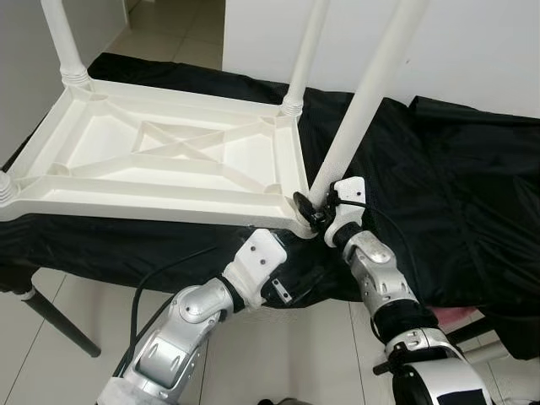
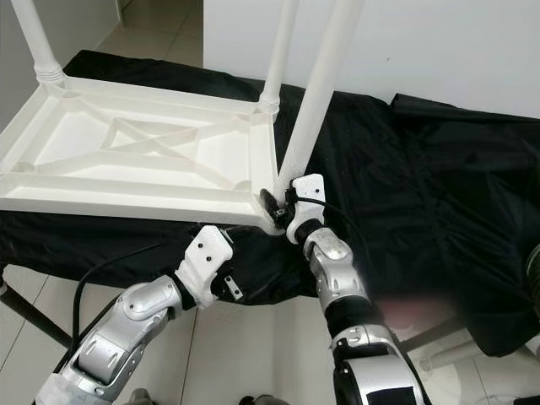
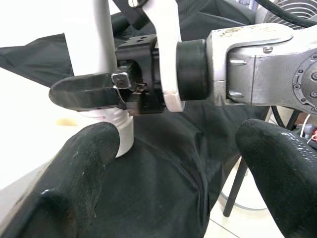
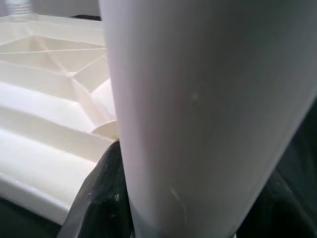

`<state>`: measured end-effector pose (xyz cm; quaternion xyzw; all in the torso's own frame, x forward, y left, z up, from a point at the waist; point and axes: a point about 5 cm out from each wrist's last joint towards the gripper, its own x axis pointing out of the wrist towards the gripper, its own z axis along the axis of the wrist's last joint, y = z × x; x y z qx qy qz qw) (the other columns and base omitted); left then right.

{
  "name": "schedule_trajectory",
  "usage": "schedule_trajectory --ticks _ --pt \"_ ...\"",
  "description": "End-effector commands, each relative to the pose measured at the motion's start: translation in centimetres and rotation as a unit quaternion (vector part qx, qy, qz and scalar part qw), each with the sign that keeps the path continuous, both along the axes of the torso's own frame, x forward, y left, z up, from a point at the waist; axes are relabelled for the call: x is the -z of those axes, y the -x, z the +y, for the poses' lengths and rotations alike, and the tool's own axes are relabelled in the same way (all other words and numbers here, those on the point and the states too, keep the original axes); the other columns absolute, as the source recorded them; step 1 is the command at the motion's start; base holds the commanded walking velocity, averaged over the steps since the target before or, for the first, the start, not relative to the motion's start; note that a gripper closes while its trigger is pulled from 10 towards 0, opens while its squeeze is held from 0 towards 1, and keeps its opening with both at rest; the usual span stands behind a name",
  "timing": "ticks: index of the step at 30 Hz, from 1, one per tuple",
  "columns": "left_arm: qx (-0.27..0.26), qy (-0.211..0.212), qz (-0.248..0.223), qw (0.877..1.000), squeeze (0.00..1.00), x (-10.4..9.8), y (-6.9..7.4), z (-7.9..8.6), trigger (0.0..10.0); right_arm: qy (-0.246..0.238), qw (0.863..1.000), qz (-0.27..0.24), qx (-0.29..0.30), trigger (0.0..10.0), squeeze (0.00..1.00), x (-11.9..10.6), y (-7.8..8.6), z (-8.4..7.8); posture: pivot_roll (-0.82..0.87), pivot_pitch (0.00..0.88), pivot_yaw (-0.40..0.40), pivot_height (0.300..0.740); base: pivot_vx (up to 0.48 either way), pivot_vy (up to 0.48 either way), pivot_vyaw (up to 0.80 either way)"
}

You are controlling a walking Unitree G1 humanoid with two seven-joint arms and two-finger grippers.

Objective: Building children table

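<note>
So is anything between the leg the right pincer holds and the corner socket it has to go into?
Nothing visible. The right pincer grips the white leg near its base, right at the near corner of the upturned tabletop. The left pincer is open just below.

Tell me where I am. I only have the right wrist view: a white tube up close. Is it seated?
Observer: Right gripper is shut on the fourth leg at its base, at the near right corner of the upturned tabletop. The leg looks tilted; I cannot tell if it is seated.
Operator: Other legs?
Observer: Far left leg and far right leg stand in their corners.
Operator: Left gripper?
Observer: Left gripper is open, just below that same corner, over the black cloth.
</note>
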<state>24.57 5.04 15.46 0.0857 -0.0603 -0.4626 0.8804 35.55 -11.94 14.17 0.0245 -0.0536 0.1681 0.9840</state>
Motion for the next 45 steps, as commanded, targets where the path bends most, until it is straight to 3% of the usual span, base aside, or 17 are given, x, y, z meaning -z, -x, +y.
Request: schedule_trajectory --ticks 1,6,11,17,18,19,20,22,23,24,25,32,33,34,35,43,45 --pt "0.008 -0.003 0.003 1.0 0.0 0.2 0.0 -0.4 10.0 -0.015 0.998 0.012 0.053 10.0 0.0 0.3 0.2 -0.9 0.08 0.103 -0.137 0.74 0.0 0.0 0.0" --pt "0.01 -0.003 0.005 1.0 0.0 0.2 0.1 -0.5 10.0 -0.047 0.986 0.019 0.158 10.0 0.0 0.3 0.9 0.2 0.07 0.106 -0.139 0.74 0.0 0.0 0.0" --pt "0.011 -0.002 0.006 1.0 0.0 0.3 0.1 -0.5 10.0 -0.064 0.977 0.032 0.2 10.0 0.0 0.3 1.2 0.8 0.07 0.107 -0.134 0.74 0.0 0.0 0.0" --pt "0.015 -0.002 0.007 1.0 0.0 0.4 0.1 -0.7 10.0 -0.047 0.982 0.004 0.183 10.0 0.0 -0.8 0.8 0.7 0.07 0.099 -0.14 0.74 0.0 0.0 0.0" --pt "0.014 -0.005 0.006 1.0 0.0 0.4 0.0 -0.6 10.0 -0.039 0.982 0.002 0.186 10.0 0.21 -0.9 0.7 0.3 0.07 0.096 -0.143 0.74 0.0 0.0 0.0" --pt "0.014 -0.005 0.006 1.0 0.0 0.4 0.0 -0.6 10.0 -0.039 0.982 0.002 0.186 10.0 0.21 -0.9 0.7 0.3 0.07 0.096 -0.143 0.74 0.0 0.0 0.0" --pt "0.012 -0.009 0.004 1.0 0.0 0.5 0.0 -0.6 10.0 -0.032 0.981 0.002 0.193 10.0 0.36 -0.9 0.6 -0.1 0.07 0.096 -0.143 0.74 0.0 0.0 0.0" --pt "0.011 -0.011 0.002 1.0 0.0 0.5 -0.1 -0.5 10.0 -0.027 0.98 0.001 0.198 10.0 0.36 -0.9 0.6 -0.4 0.07 0.096 -0.143 0.74 0.0 0.0 0.0" --pt "0.011 -0.011 0.002 1.0 0.0 0.5 -0.1 -0.6 10.0 -0.028 0.98 0.001 0.198 10.0 0.76 -0.9 0.6 -0.4 0.08 0.092 -0.146 0.74 0.0 0.0 0.0" --pt "0.011 -0.011 0.002 1.0 0.0 0.5 -0.1 -0.6 10.0 -0.028 0.98 0.001 0.198 10.0 0.76 -0.9 0.6 -0.4 0.08 0.092 -0.146 0.74 0.0 0.0 0.0" --pt "0.011 -0.01 0.003 1.0 0.0 0.5 0.0 -0.6 10.0 -0.032 0.981 -0.007 0.191 10.0 1.0 -1.2 0.7 -0.4 0.08 0.088 -0.151 0.74 0.0 0.0 0.0" --pt "-0.012 -0.018 -0.005 1.0 0.0 0.7 -0.8 0.2 10.0 -0.025 0.986 -0.027 0.164 10.0 1.0 -1.0 1.4 -0.8 0.08 0.081 -0.157 0.74 0.0 0.0 0.0" --pt "-0.022 -0.02 -0.008 1.0 0.0 0.6 -1.2 0.6 10.0 -0.026 0.987 -0.032 0.156 10.0 0.15 -0.8 1.7 -1.0 0.08 0.08 -0.161 0.74 0.0 0.0 0.0" --pt "-0.022 -0.02 -0.008 1.0 0.0 0.6 -1.2 0.6 10.0 -0.026 0.987 -0.032 0.156 10.0 0.15 -0.8 1.7 -1.0 0.08 0.08 -0.161 0.74 0.0 0.0 0.0" --pt "-0.027 -0.021 -0.01 0.999 0.0 0.5 -1.4 0.9 10.0 -0.031 0.987 -0.033 0.155 10.0 0.0 -0.6 2.0 -1.2 0.08 0.078 -0.16 0.74 0.0 0.0 0.0" --pt "-0.076 -0.032 -0.029 0.996 0.0 0.2 -3.2 3.2 10.0 -0.023 0.989 -0.052 0.136 10.0 0.0 0.9 4.7 -1.9 0.07 0.074 -0.151 0.74 0.0 0.0 0.0" --pt "-0.076 -0.032 -0.029 0.996 0.0 0.2 -3.2 3.2 10.0 -0.023 0.989 -0.052 0.136 10.0 0.0 0.9 4.7 -1.9 0.07 0.074 -0.151 0.74 0.0 0.0 0.0"
